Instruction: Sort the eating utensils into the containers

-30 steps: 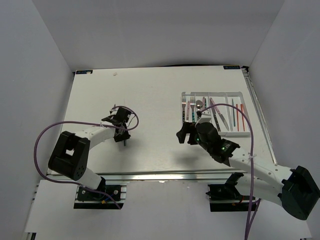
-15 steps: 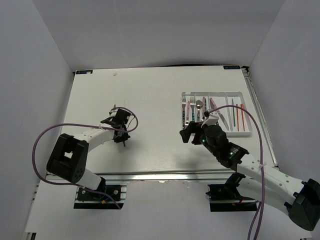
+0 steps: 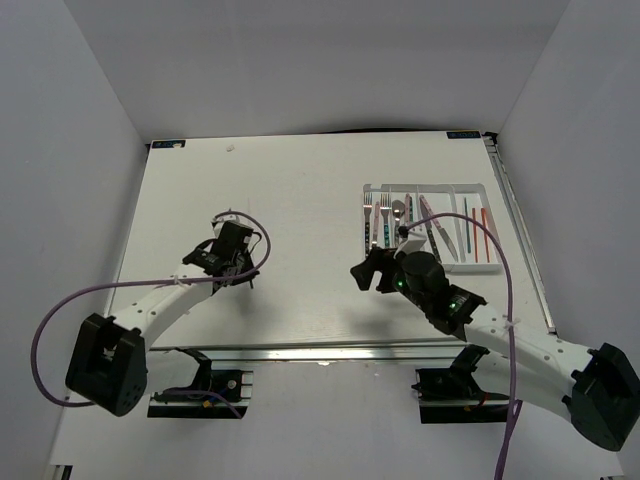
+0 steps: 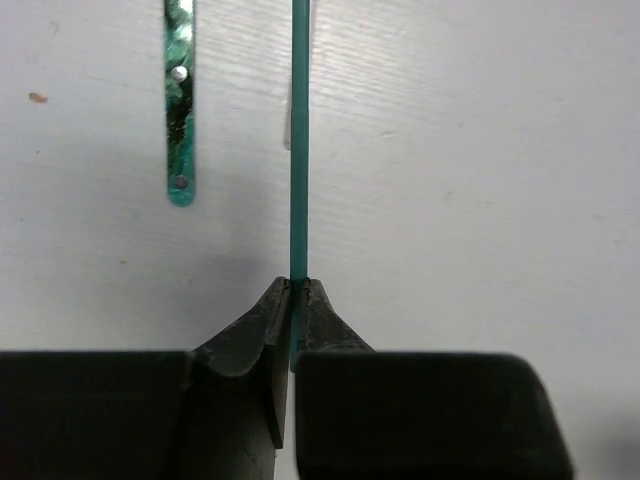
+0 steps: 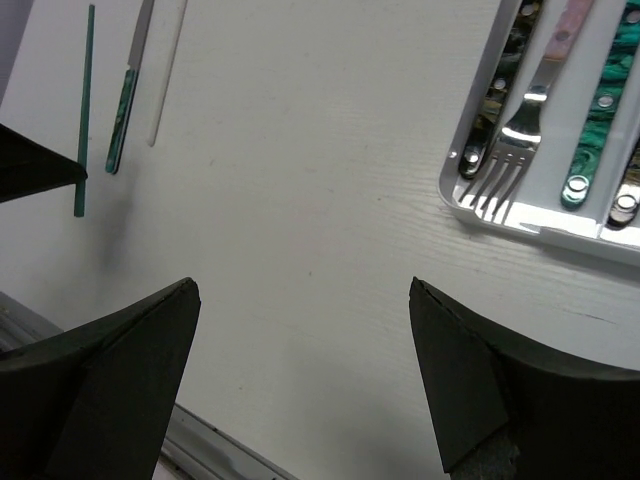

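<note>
Two claws: left claw (image 4: 297,288) tight around green chopstick (image 4: 299,150), right claw (image 5: 305,295) wide apart, empty

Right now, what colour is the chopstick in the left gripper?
Teal-green chopstick, clearest in left wrist view.

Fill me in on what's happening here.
Two arms are sorting cutlery into a white tray. The left tool is shut on the end of a green chopstick, held above the table near a teal-handled utensil not yet sorted. The right tool is open and empty, over the table just off the tray's corner. The tray already holds forks and other pieces.
</note>
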